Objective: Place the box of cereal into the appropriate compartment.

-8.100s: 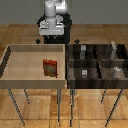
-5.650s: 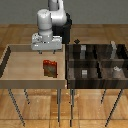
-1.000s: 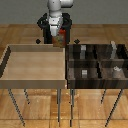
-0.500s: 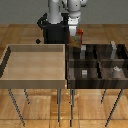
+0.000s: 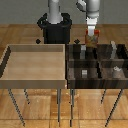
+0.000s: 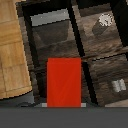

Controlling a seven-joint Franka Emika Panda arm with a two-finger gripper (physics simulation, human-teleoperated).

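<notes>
Carrying the small red-orange cereal box (image 5: pixel 92 37), clamped in the white gripper (image 5: pixel 91 31), above the dark wooden compartment tray (image 5: pixel 95 82) directly below, likely needing lowering next into one cell.

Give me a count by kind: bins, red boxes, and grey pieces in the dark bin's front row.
Bins: 2, light tray and dark divided bin
Red cereal box: 1, in the tool
Front-row grey pieces: 2
Total: 5

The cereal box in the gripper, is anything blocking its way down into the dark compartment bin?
Nothing visible does. The cereal box hangs in the gripper above the compartment bin; the compartment directly beneath it looks open.
</notes>
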